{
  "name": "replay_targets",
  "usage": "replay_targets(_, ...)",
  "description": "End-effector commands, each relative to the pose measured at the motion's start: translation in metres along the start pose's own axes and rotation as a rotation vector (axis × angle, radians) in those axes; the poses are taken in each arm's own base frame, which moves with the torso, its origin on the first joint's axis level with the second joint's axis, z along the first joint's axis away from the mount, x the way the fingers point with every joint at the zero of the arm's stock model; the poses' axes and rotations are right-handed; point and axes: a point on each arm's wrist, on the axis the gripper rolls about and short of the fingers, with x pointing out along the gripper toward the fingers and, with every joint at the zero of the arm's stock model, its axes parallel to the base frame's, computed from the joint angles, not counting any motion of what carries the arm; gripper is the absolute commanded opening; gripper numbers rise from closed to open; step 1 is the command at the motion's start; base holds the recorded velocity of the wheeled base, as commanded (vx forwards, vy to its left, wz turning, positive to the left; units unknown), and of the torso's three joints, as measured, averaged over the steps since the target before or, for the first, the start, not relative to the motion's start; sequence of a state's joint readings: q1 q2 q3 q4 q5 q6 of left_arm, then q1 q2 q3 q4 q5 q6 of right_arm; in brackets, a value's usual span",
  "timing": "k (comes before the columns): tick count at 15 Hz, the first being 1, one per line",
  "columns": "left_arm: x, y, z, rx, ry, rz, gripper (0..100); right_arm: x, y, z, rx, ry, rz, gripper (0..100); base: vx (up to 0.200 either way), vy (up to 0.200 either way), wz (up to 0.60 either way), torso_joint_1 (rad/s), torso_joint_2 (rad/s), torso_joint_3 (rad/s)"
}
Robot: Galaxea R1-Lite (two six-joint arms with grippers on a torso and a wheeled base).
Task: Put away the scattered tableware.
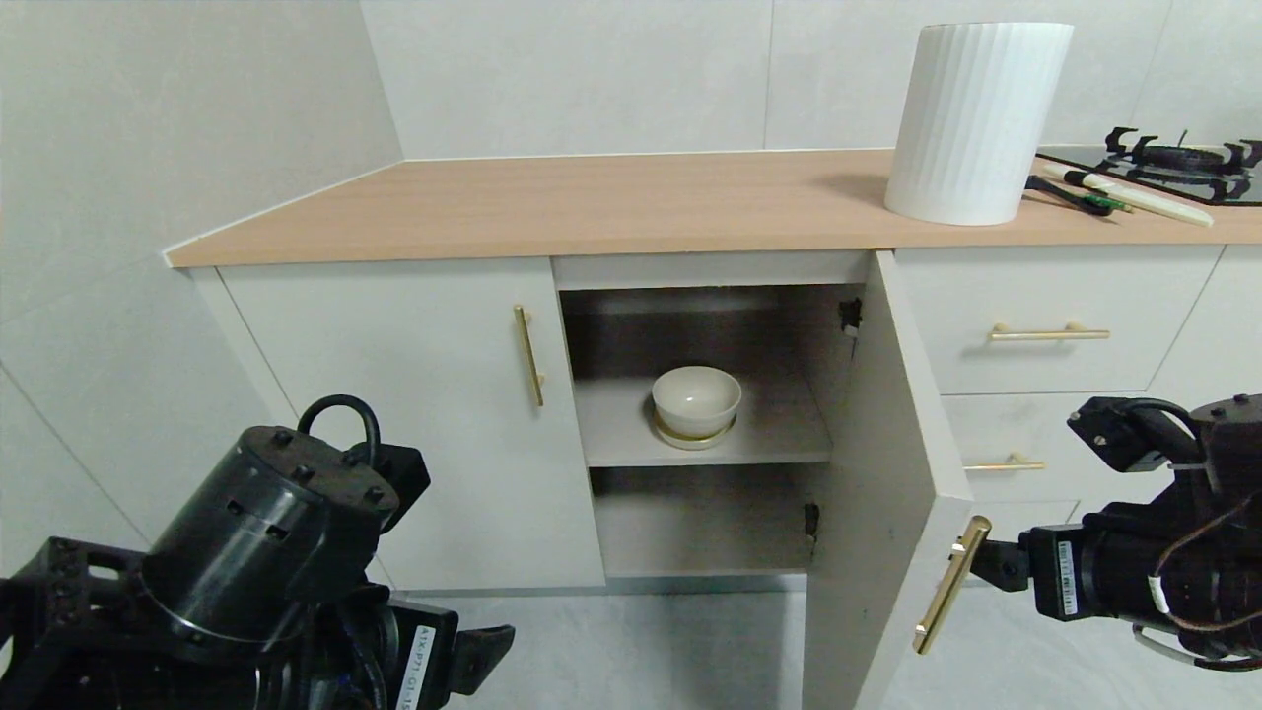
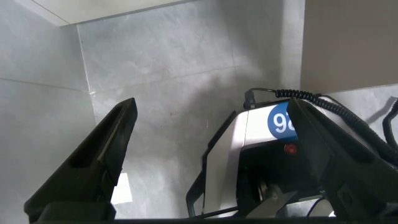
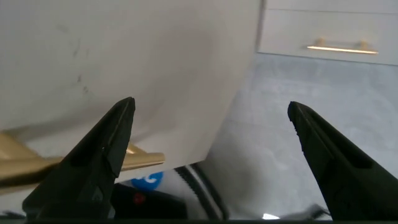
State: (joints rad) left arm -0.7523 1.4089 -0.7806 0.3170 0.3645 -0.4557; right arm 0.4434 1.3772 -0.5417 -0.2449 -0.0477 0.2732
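A cream bowl [image 1: 696,397] sits on a small plate [image 1: 693,437] on the middle shelf [image 1: 779,424] of the open cabinet. The cabinet door [image 1: 887,473] swings out toward me, with its gold handle [image 1: 946,587] at the lower edge. My right gripper [image 3: 211,109] is open, level with that handle [image 3: 62,163] and just beside it, holding nothing. It reaches the handle from the right [image 1: 996,564]. My left gripper [image 2: 211,107] hangs low at the left, open and empty above the grey floor. On the counter's right end lie long utensils [image 1: 1134,194], one white and one dark.
A tall white ribbed container [image 1: 976,123] stands on the wooden counter [image 1: 552,207]. A black stove grate [image 1: 1183,158] is at the far right. The cabinet's left door [image 1: 424,414] is closed. Drawers with gold handles [image 1: 1048,333] are to the right of the open door.
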Motion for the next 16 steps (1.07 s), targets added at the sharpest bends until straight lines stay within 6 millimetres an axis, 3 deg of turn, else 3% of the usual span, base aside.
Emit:
replay_targets(1,-0.001,0.0,-0.001,0.002,-0.002,-0.004,100,0.008,0.005,-0.001,-0.015,0.023,0.017,100,0.0,0.0,0.0,0.0,0.0,0.0)
replay_targets(4,-0.006,0.002,-0.001,-0.008,-0.017,-0.011,100,0.018,0.011,0.011,-0.024,0.026,0.055,100,0.0,0.0,0.0,0.0,0.0,0.0)
replay_targets(8,-0.024,0.016,0.002,-0.03,-0.088,-0.026,100,0.046,0.026,0.041,-0.053,0.061,0.101,100,0.0,0.0,0.0,0.0,0.0,0.0)
replay_targets(11,-0.026,0.025,0.005,-0.053,-0.104,0.003,100,0.064,0.033,0.058,-0.059,0.073,0.139,100,0.0,0.0,0.0,0.0,0.0,0.0)
replay_targets(16,-0.024,0.025,0.004,-0.047,-0.103,0.0,100,0.092,0.034,0.05,-0.05,0.101,0.142,100,0.0,0.0,0.0,0.0,0.0,0.0)
